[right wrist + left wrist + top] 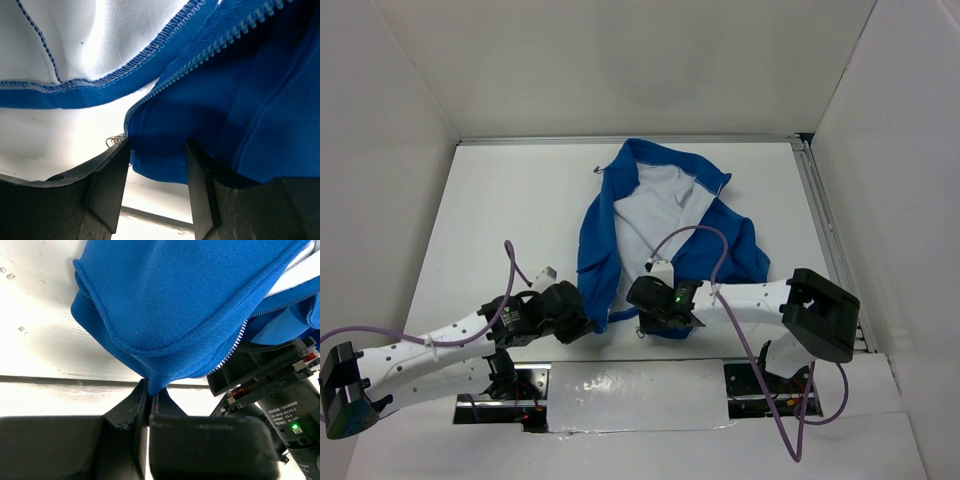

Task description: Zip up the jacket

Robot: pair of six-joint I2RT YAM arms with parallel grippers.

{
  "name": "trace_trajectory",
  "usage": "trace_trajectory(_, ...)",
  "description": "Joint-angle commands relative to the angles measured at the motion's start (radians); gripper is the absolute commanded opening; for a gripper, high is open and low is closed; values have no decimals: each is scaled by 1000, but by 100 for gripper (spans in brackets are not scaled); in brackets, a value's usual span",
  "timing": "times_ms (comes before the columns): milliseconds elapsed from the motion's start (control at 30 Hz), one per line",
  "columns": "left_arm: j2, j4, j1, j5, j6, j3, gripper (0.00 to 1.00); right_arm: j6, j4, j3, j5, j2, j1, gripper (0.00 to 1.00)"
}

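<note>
Top view, jacket: the jacket [605,240] lies open, white lining [655,205] up, on the middle of the table [490,220], with the collar toward the table's far edge.
Top view, left gripper: the left gripper [592,325] is by the table's near edge, left of centre, at the hem.
Top view, right gripper: the right gripper [636,295] is by the table's near edge, about centre, at the other hem.
Left wrist, grip: clamped tight on a blue hem corner, with zipper teeth [235,345] running up to the right.
Right wrist, grip: 2 fingers [110,180] stand about half open, with the blue hem between them, not yet gripped. The zipper teeth end at 1 finger.
</note>
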Motion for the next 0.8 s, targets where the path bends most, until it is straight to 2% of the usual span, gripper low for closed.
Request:
trace_trajectory(0, -16, -33, -10, -1, -11, -6, 0, 23, -28, 38, 33, 28, 9, 55)
trace_trajectory(200, -5, -64, -9, -8, -38, -1, 0, 37, -65, 68, 31, 91, 9, 55)
trace_trajectory(333, 18, -121, -10, -24, -76, 19, 0, 40, -126, 114, 36, 192, 22, 53)
trace_trajectory(367, 21, -147, -10, -28, -90, 30, 0, 40, -129, 123, 39, 207, 26, 47)
trace_trajectory(667, 45, -233, -10, -47, -152, 60, 0, 28, -159, 162, 19, 331, 26, 26)
trace_trajectory(733, 53, -239, -10, -48, -158, 65, 0, 20, -151, 157, 13, 335, 25, 13)
trace_trajectory(767, 61, -241, -10, -48, -159, 66, 0, 14, -142, 153, 13, 322, 26, 2)
